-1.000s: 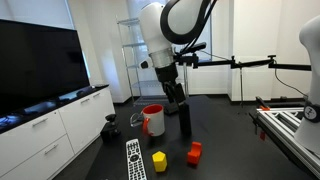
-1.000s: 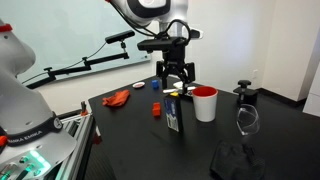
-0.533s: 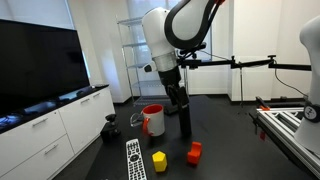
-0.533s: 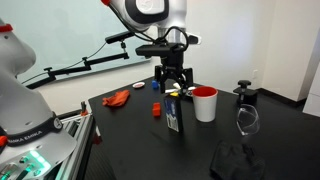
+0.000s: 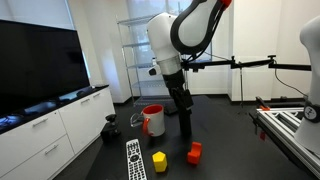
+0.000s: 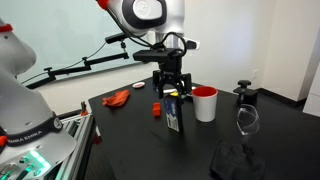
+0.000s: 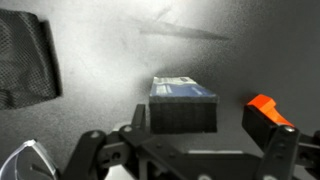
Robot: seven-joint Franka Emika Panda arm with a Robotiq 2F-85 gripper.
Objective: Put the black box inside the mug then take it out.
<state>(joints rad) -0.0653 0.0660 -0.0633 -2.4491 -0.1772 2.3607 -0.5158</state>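
Over the black box [image 6: 173,118] beside the mug [image 6: 205,103]
My hand [image 6: 172,93] hangs, fingers apart; box upright on worktop [image 6: 130,130].

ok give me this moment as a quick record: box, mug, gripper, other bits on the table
black box: upright on the table, beside the mug, not in it
mug: upright, white with red inside
gripper: open, just over the top of the black box, jaws spread wider than it in the wrist view
nearby: remote, yellow block, red block
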